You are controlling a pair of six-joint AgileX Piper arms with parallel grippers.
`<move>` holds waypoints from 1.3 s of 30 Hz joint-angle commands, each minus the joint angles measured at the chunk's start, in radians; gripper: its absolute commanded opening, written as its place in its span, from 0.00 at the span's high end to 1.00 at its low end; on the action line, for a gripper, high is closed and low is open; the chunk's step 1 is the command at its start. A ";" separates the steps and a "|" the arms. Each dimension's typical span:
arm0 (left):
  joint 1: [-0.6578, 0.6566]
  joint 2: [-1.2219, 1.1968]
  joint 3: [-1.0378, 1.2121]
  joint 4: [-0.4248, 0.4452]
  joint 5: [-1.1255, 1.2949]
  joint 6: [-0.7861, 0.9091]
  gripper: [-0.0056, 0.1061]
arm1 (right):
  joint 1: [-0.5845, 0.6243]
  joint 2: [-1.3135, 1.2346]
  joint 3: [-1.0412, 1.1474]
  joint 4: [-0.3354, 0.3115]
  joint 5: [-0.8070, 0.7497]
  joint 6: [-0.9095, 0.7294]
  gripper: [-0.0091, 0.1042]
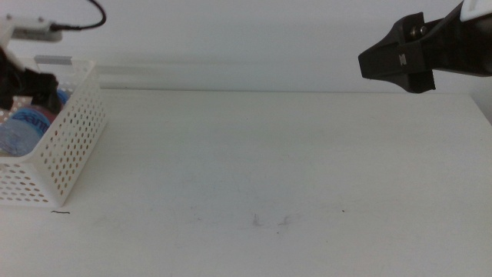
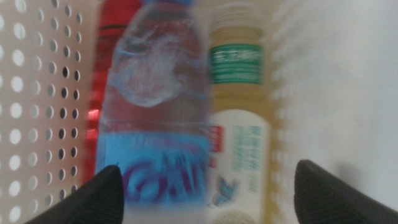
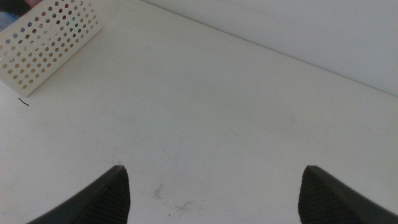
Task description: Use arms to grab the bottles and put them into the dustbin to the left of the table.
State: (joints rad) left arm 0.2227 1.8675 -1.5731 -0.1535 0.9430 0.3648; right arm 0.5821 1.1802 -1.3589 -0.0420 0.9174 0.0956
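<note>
Both pincers stand with their jaws spread wide and nothing between them. Nearest the camera, the large flat white table point(image 1: 269, 177) lies bare apart from a few faint dark scuff marks point(image 1: 269, 221) near its front edge. Further back at the table's left side sits the white rectangular plastic dustbin point(image 1: 69, 142) with perforated walls. The left gripper point(image 2: 205, 193) hangs just above it, its black arm reaching down over the rim. In the left wrist view all three containers lie close together in the dustbin: the clear water bottle with a blue label point(image 2: 155, 118) in the middle, the slim red soda can point(image 2: 115, 25) partly hidden behind it on one side, and the yellow-liquid bottle point(image 2: 239, 130) touching it on the other. The picture is blurred. The right gripper point(image 1: 400, 58) hovers high over the table's right side, well apart from the dustbin.
</note>
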 commanded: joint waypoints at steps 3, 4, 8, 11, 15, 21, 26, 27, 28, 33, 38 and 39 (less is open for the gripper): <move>-0.075 -0.177 0.052 0.065 -0.006 -0.118 0.11 | -0.006 -0.007 0.003 -0.007 -0.003 -0.003 0.15; -0.091 -0.218 0.080 0.079 -0.026 -0.144 0.11 | -0.006 -0.007 0.003 -0.007 -0.003 -0.003 0.15; -0.179 -0.434 0.200 0.083 -0.104 -0.209 0.11 | -0.006 -0.007 0.003 -0.007 -0.003 -0.003 0.15; -0.247 -0.626 0.286 0.046 -0.178 -0.209 0.11 | -0.006 -0.007 0.003 -0.007 -0.003 -0.003 0.15; -0.339 -0.875 0.415 0.048 -0.319 -0.209 0.11 | -0.006 -0.007 0.003 -0.007 -0.003 -0.003 0.15; -0.370 -1.136 0.597 0.048 -0.424 -0.212 0.11 | -0.006 -0.007 0.003 -0.007 -0.003 -0.003 0.15; -0.370 -1.223 0.643 0.048 -0.374 -0.251 0.11 | -0.006 -0.007 0.003 -0.007 -0.003 -0.003 0.15; -0.370 -1.227 0.643 0.044 -0.364 -0.254 0.11 | -0.006 -0.007 0.003 -0.007 -0.003 -0.003 0.15; -0.370 -1.232 0.643 0.033 -0.350 -0.257 0.11 | -0.006 -0.007 0.003 -0.007 -0.003 -0.003 0.15; -0.370 -1.234 0.643 0.028 -0.338 -0.269 0.11 | -0.006 -0.007 0.003 -0.007 -0.003 -0.003 0.15; -0.370 -1.234 0.643 0.030 -0.340 -0.267 0.11 | -0.006 -0.007 0.003 -0.007 -0.003 -0.003 0.15; -0.370 -1.234 0.643 0.052 -0.340 -0.267 0.11 | -0.006 -0.007 0.003 -0.007 -0.003 -0.003 0.15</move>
State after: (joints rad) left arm -0.1416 0.6367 -0.9337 -0.1117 0.6077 0.1053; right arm 0.5821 1.1802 -1.3589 -0.0420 0.9174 0.0956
